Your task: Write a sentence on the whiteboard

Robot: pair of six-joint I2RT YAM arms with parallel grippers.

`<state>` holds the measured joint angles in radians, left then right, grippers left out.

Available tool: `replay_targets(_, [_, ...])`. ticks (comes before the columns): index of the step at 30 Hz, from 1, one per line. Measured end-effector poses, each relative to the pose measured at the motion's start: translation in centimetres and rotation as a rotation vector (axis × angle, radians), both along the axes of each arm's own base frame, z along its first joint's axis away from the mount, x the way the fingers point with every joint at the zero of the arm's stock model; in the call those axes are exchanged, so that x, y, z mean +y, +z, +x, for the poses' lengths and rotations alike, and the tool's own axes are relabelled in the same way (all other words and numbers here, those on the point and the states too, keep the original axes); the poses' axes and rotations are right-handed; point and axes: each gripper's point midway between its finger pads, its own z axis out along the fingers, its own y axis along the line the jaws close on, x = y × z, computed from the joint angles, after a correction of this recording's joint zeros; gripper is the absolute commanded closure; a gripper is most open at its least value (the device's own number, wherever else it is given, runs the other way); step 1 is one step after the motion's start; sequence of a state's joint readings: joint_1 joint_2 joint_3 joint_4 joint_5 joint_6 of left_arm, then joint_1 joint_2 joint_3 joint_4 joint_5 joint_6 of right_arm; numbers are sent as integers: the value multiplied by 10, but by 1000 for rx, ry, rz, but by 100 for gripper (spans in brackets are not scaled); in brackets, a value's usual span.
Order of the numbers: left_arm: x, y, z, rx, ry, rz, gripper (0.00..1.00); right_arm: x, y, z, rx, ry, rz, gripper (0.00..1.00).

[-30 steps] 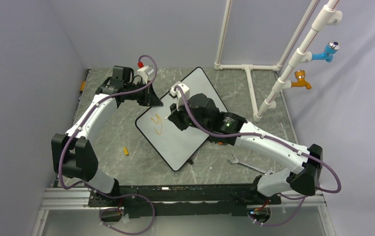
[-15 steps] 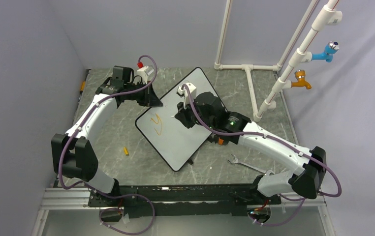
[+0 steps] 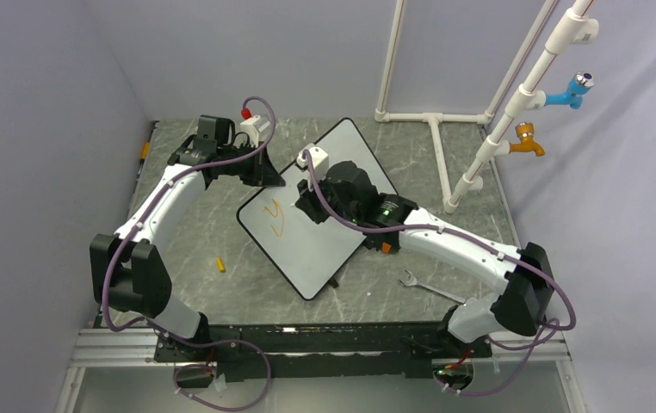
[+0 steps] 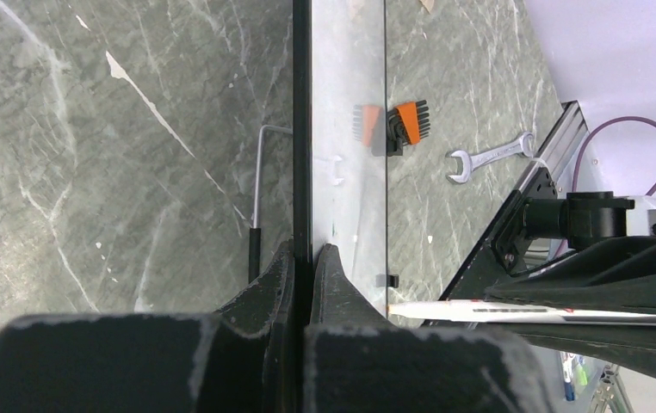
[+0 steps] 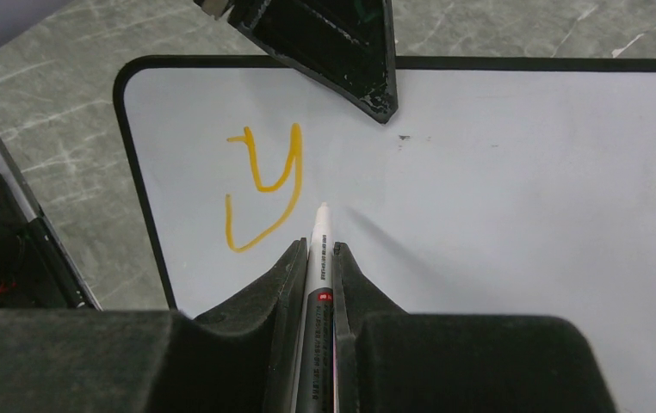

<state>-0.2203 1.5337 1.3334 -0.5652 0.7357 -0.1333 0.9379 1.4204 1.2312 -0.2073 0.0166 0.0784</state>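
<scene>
Here's the large white rectangular whiteboard with the thin black rim [image 3: 307, 249] [image 5: 522, 189], set cornerwise on the grey marble table [image 3: 204, 232]. The left gripper [image 3: 269, 176] [image 4: 309, 254] is clamped tight on the board's upper left rim, jaws pressed against both faces of the edge. Over the board's middle, the right gripper [image 3: 309, 205] [image 5: 314, 249] is closed on a slim white marker pen [image 5: 318, 232] [image 4: 479, 308], which pokes out between the fingers. And the sentence [image 3: 274, 215] [image 5: 264, 185]: just one orange handwritten "Y" so far, near the board's left corner. The pen tip sits just right of that letter's tail; whether it touches the surface, can't tell. Off the board's right edge lies an orange-and-black hex key set [image 3: 385, 247] [image 4: 402, 125], and beyond that a silver open-ended wrench [image 3: 419, 284] [image 4: 488, 157].
</scene>
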Motion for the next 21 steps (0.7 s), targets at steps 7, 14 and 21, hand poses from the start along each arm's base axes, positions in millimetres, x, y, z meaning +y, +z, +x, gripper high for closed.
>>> replay_targets(7, [0,0,0,0,-1,1,100,4,-6,6,2,-7,-1,100])
replay_targets(14, [0,0,0,0,-1,1,100,8,-2,16,-7,-23,25,100])
replay_targets(21, [0,0,0,-2,1,3,100,11,-12,25,14,-42,25,100])
